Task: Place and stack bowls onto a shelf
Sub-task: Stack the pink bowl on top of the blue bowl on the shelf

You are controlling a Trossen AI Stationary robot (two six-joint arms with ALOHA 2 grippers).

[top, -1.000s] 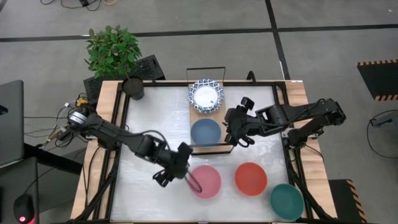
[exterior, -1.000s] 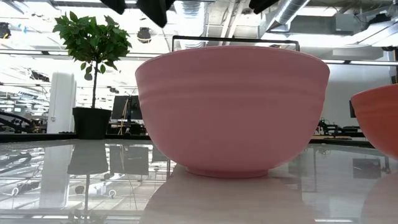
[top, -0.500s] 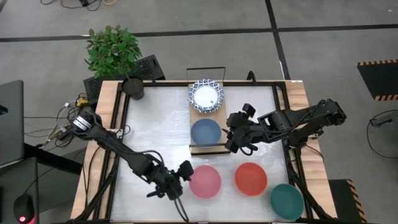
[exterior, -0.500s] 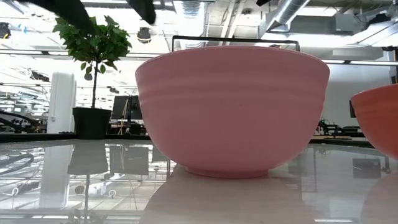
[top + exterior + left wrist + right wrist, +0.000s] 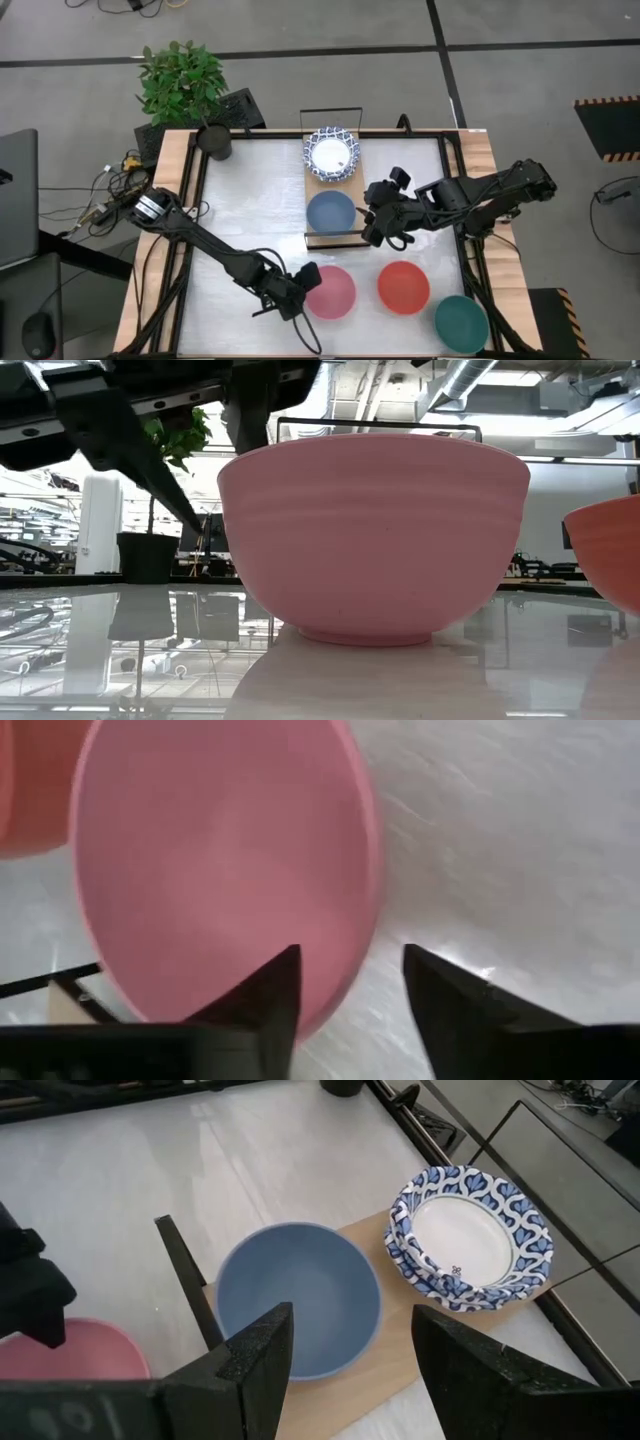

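The pink bowl (image 5: 332, 290) (image 5: 375, 535) (image 5: 220, 870) stands on the table near the front. My left gripper (image 5: 305, 284) (image 5: 350, 960) is open at its left rim, one finger over the inside and one outside. On the shelf (image 5: 345, 238) (image 5: 395, 1355) a slate-blue bowl (image 5: 331, 212) (image 5: 298, 1295) sits at the near end, and stacked white bowls with blue rims (image 5: 331, 155) (image 5: 470, 1245) sit at the far end. My right gripper (image 5: 376, 225) (image 5: 350, 1330) hovers open beside the slate-blue bowl. A red bowl (image 5: 403, 287) and a green bowl (image 5: 461, 322) rest on the table at the front right.
The shelf's black wire frame (image 5: 185, 1270) rises at its near end, next to the slate-blue bowl. A small dark pot (image 5: 214, 140) stands at the table's far left corner, with a plant (image 5: 183, 85) behind it. Bare tabletop (image 5: 250, 200) lies left of the shelf.
My left gripper has come down and rolled, shifting from above the pink bowl's left side to its left rim; in the low view the arm has dropped into sight at the bowl's left side. The bowls have stayed in place.
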